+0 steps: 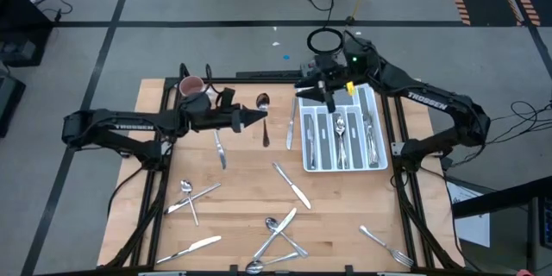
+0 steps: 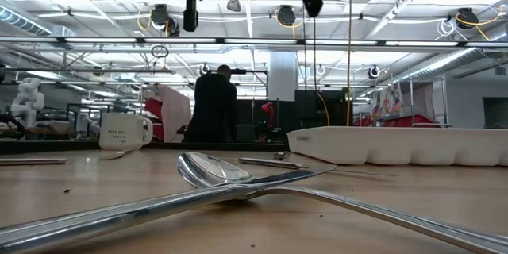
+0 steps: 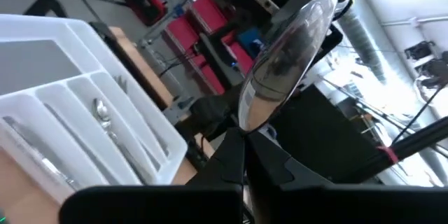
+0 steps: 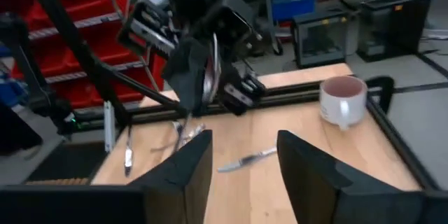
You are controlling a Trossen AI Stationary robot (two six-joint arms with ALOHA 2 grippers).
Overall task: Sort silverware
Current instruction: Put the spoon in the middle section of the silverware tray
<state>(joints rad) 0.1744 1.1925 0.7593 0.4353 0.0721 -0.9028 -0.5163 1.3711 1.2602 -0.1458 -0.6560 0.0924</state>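
**Status: L arm holds spoon aloft; R arm moving over tray**

Table [image 1: 259,190]: I see the wooden top w/ silverware scattered on it – crossed pcs near the front edge [image 1: 278,240], a fork [image 1: 385,247] front-right, a knife [image 1: 291,185] mid-table, a spoon crossed w/ another pc [image 1: 188,198] front-left.

Tray [image 1: 304,142]: white, compartmented, right-rear of table. Several pcs already lie in its slots [image 1: 342,136].

L arm: reaches in horizontally from the left side, wrist level, pointing toward the tray. Left gripper [image 1: 256,117] is raised off the table, approx. mid-rear, fingers clenched on a spoon [image 3: 283,56]; it sits crosswise at the fingertips, pinched near its neck. Low view confirms it hangs well above the table.

R arm: bent in from the right, elbow out past the table edge, wrist over the tray's rear-left corner. Right gripper [image 4: 241,157] released, fingers spread apart, holding nothing; also raised.

Mug [image 1: 191,87]: white/pink, rear-left, upright.

Person [image 2: 214,103]: dark clothing, standing in room beyond table.
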